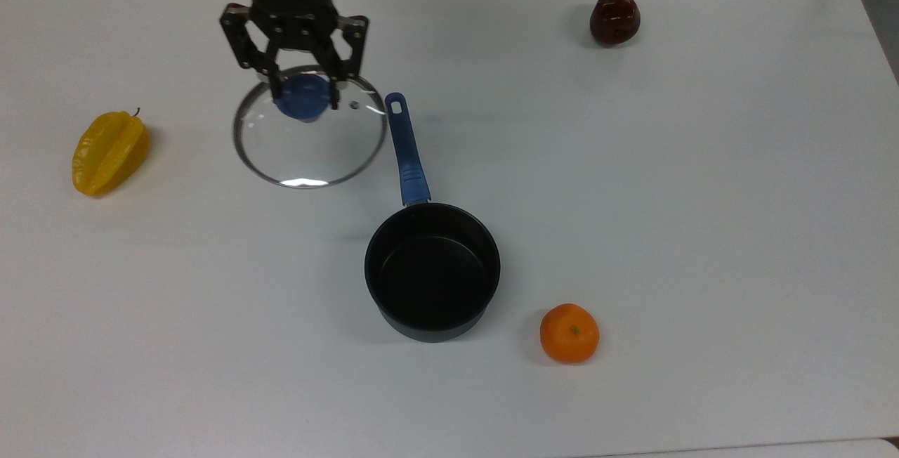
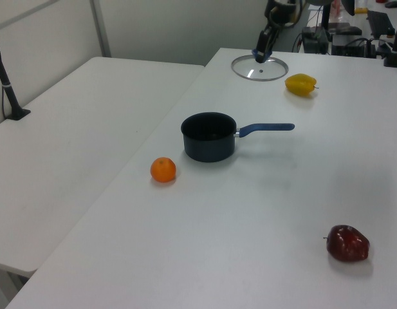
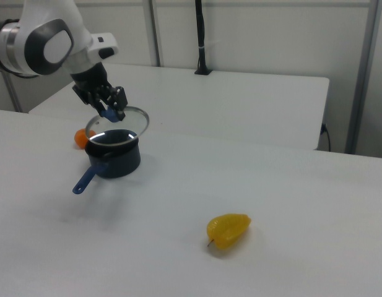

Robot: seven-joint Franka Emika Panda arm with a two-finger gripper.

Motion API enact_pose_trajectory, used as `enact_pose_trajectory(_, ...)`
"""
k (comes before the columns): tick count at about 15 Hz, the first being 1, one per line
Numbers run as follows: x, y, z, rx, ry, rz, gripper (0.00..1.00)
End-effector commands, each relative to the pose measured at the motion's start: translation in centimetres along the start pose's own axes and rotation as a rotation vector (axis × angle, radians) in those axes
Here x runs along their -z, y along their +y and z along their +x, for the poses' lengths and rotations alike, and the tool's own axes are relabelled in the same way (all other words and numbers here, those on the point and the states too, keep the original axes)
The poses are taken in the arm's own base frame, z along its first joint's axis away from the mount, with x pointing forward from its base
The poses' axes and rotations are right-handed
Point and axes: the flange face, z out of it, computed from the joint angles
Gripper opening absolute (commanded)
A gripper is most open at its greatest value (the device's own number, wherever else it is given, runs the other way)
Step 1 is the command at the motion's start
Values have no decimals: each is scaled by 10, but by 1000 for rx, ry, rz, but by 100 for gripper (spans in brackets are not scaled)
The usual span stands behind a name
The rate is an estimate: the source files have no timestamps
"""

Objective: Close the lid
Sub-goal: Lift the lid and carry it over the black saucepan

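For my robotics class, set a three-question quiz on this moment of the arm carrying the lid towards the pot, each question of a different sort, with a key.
1. True or false: the round clear glass lid with a blue knob already sits on the black saucepan with a blue handle.
2. What does the black two-finger gripper grasp? A) the saucepan handle B) the lid's blue knob C) the yellow starfruit
3. In the top view, which fruit lies closest to the saucepan?

Key
1. False: the lid hangs in the air, held beside the empty pan.
2. B
3. The round orange fruit, not the dark red apple.
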Motion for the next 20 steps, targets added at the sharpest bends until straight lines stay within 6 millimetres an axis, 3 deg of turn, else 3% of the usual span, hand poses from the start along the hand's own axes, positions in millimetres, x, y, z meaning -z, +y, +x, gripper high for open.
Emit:
enact_pose_trajectory(1, -13, -44, 16, 51, -4, 22, 39)
enact_pose_trajectory(4, -29, -86, 28, 105, 32, 35, 39)
enact_pose_trajectory(8, -74, -115, 38, 138, 113, 56, 39)
enact_pose_trajectory(9, -90, -119, 40, 142, 137, 58, 40)
enact_pose_trajectory(12, -113, -122, 40, 146, 154, 62, 41)
enact_pose_trajectory(20, -142, -123, 36, 158, 124, 48, 41)
